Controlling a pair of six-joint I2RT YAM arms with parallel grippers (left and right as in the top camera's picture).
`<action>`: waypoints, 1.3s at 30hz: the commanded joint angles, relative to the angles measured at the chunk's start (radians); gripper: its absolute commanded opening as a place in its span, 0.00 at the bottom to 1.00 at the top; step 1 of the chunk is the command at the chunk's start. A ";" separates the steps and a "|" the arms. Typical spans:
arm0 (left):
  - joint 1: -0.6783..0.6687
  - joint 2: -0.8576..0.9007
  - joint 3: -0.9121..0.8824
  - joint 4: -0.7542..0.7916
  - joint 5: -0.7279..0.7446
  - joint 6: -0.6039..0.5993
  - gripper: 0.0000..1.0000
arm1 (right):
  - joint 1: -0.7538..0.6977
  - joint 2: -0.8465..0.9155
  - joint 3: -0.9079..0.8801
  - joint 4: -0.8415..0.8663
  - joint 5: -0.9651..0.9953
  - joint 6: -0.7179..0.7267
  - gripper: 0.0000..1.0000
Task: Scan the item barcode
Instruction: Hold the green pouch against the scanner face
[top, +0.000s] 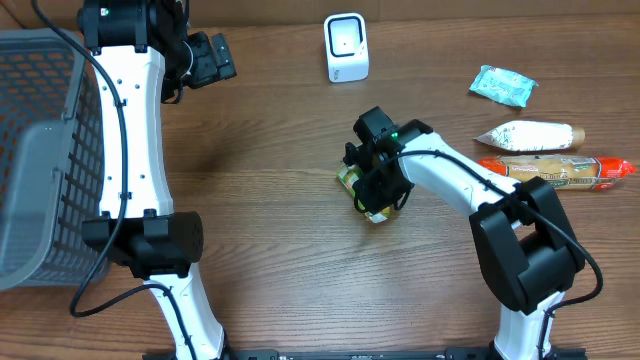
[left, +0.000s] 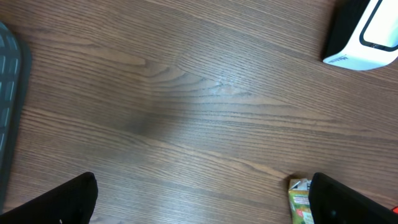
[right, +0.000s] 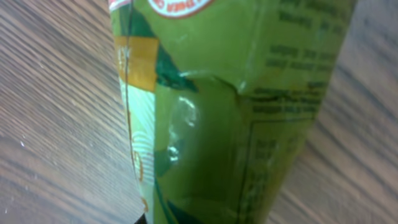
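At right wrist only, crease across green pouch (right: 236, 112).

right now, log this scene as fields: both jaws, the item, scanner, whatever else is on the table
left jaws: wide open, holding nothing
right jaws: down on the green pouch, grip unclear
scanner: white, far side, apart from the pouch
basket: grey, left edge
others: teal packet, white packet, orange packet, right side

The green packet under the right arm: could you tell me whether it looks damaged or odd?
Yes. In the right wrist view the green packet has a sharp crease across its front and a pushed-in dent below it, so it looks crumpled. Nothing appears torn or spilled.
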 joint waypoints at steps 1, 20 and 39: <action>-0.002 -0.015 0.019 0.001 0.002 -0.014 0.99 | -0.021 0.021 0.114 -0.055 -0.068 0.004 0.04; -0.002 -0.015 0.019 0.001 0.002 -0.014 0.99 | -0.295 0.029 0.843 -0.039 -0.439 0.153 0.04; -0.002 -0.015 0.019 0.001 0.002 -0.014 1.00 | -0.195 0.312 0.843 0.289 0.230 -0.044 0.04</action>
